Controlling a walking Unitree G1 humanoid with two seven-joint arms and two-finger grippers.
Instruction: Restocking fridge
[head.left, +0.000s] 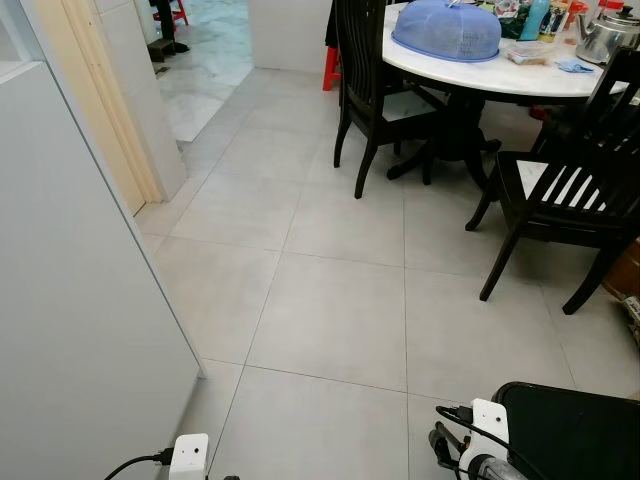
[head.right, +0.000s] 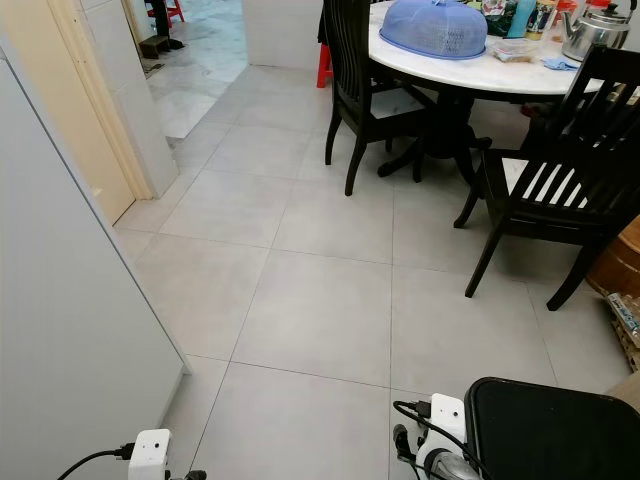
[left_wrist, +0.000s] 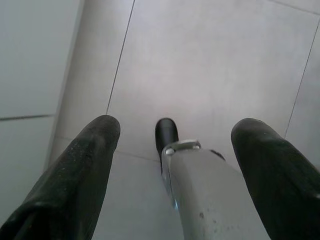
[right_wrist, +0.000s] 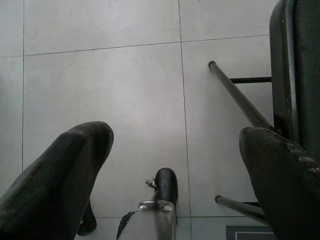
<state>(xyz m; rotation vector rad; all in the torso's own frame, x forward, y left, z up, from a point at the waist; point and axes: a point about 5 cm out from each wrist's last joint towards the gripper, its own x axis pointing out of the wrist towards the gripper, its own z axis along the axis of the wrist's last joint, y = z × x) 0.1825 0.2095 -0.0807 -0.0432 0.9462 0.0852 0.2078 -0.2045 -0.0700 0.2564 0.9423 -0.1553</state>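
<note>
Black fingers of the left hand (left_wrist: 175, 165) stand spread wide apart with nothing between them, hanging over the grey tiled floor (head.left: 330, 300); only the gripper's own silver body with a black tip (left_wrist: 166, 134) shows in the middle. Likewise the right hand (right_wrist: 175, 165) is released and empty, its fingers (right_wrist: 65, 170) parted above the tiles, just beside a black stool (head.right: 555, 430) whose thin metal legs (right_wrist: 239, 97) slant down to the floor. That stool sits at the robot's right, close to its right arm. On the robot's left a tall pale grey panel (head.left: 70, 300), perhaps the fridge's side, rises upright from the floor, though I cannot tell for sure what it is; its long axis is vertical and its flat face runs away from the camera toward a cream doorway frame (head.left: 100, 100). Well ahead, a round white table (head.left: 480, 70) carries a blue mesh food cover (head.left: 446, 30), a metal kettle (head.left: 605, 35) and some small packets. Dark wooden chairs (head.left: 560, 200) stand around it, one drawn out toward the open floor
</note>
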